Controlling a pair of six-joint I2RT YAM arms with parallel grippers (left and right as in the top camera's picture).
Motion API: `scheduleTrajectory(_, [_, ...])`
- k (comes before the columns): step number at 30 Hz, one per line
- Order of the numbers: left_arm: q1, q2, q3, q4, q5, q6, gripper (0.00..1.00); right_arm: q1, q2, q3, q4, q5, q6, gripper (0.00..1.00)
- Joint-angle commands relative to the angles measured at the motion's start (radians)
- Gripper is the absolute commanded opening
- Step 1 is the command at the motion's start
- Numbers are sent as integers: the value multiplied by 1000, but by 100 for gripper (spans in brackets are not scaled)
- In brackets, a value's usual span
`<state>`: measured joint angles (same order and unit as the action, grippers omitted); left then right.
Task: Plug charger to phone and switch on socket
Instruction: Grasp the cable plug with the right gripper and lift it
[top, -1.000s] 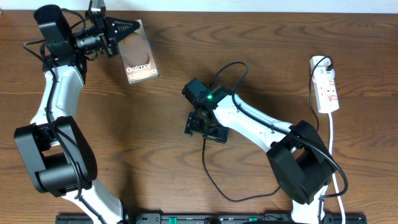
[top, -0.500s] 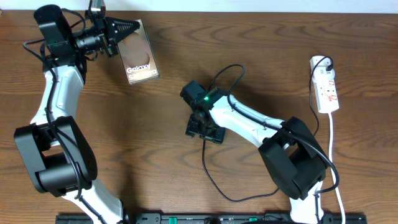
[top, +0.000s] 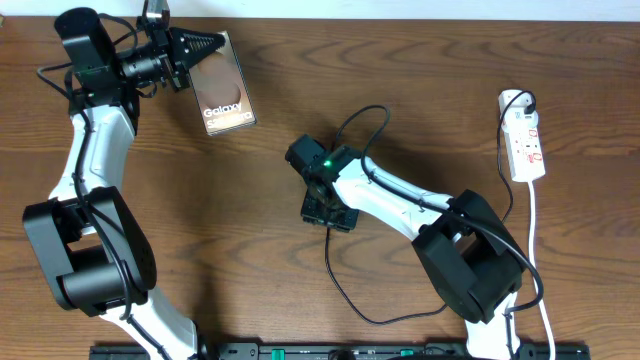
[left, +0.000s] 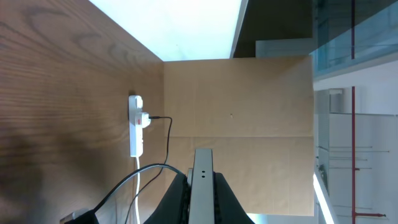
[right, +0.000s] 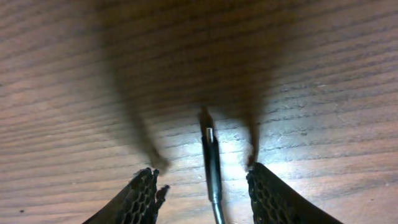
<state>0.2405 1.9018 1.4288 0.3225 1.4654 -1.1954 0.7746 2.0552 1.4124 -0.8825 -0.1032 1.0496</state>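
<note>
Gripper: right gripper (right: 207, 190) about half open, closing, its black ridged fingertips (right: 146, 196) low in frame.
Cable: thin black charger cable with metal plug tip (right: 210, 155) lies between them.
Surface: brown wood-grain surface (right: 74, 74), shadowed.

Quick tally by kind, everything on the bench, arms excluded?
phone: 1
charger cable: 1
power strip: 1
white cord: 1
Total: 4

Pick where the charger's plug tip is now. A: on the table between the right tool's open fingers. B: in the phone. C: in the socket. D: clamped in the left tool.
A: the right wrist view shows the plug tip lying on the table, the right tool open with a finger either side of it.
</note>
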Motion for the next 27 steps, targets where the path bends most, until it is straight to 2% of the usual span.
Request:
scheduleTrajectory(1, [2, -24, -4, 9, 31, 7, 8, 6, 6, -11, 0, 19, 19, 45])
scheduleTrajectory(6, [2, -24, -4, 9, 31, 7, 7, 8, 6, -32, 8, 31, 20, 36])
scheduleTrajectory(13, [2, -24, -4, 9, 31, 7, 7, 11, 6, -78, 58, 33, 20, 33])
scheduleTrajectory(15, [2, -24, -4, 9, 31, 7, 7, 11, 6, -78, 58, 32, 20, 25])
scheduleTrajectory(18, [2, -24, -4, 9, 31, 9, 7, 11, 6, -78, 61, 17, 20, 1])
scheduleTrajectory(23, [3, -24, -4, 9, 31, 10, 7, 8, 5, -77, 60, -30, 13, 1])
scheduleTrajectory(27, [3, -24, -4, 9, 30, 10, 7, -13, 2, -48, 61, -182, -132, 1])
